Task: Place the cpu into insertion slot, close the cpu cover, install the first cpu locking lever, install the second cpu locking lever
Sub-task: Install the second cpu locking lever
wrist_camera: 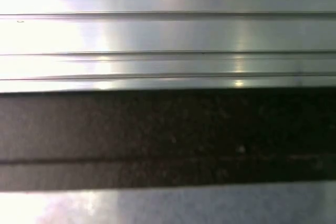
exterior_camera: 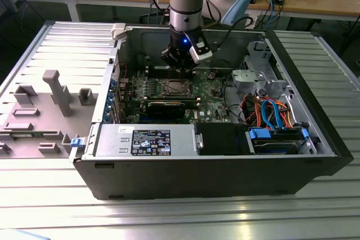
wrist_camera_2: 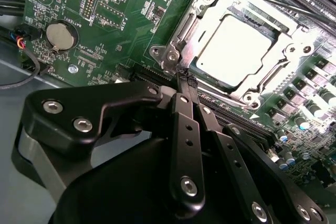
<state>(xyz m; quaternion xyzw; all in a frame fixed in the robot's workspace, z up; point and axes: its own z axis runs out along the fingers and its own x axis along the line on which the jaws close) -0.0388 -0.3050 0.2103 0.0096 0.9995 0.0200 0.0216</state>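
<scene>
The cpu (wrist_camera_2: 233, 51), a flat square chip with a pale grey metal top, lies in the insertion slot (exterior_camera: 175, 87) on the green motherboard. The silver cpu cover (wrist_camera_2: 286, 51) lies flat around it, and the chip shows through its window. A thin lever rod (wrist_camera_2: 283, 6) runs along one side of the socket; whether it is latched I cannot tell. My gripper (wrist_camera_2: 185, 80) is shut with nothing between its black fingers, and the tips sit at the socket's corner bracket (wrist_camera_2: 170, 56). In the exterior view the gripper (exterior_camera: 179, 67) hangs just behind the socket, inside the open computer case.
A long black expansion card (exterior_camera: 169, 107) lies in front of the socket, with memory slots (exterior_camera: 169, 71) behind it. The power supply (exterior_camera: 146, 139) lines the near wall. A drive cage with blue and orange cables (exterior_camera: 270, 111) sits at the exterior view's right. A coin battery (wrist_camera_2: 60, 34) is on the board.
</scene>
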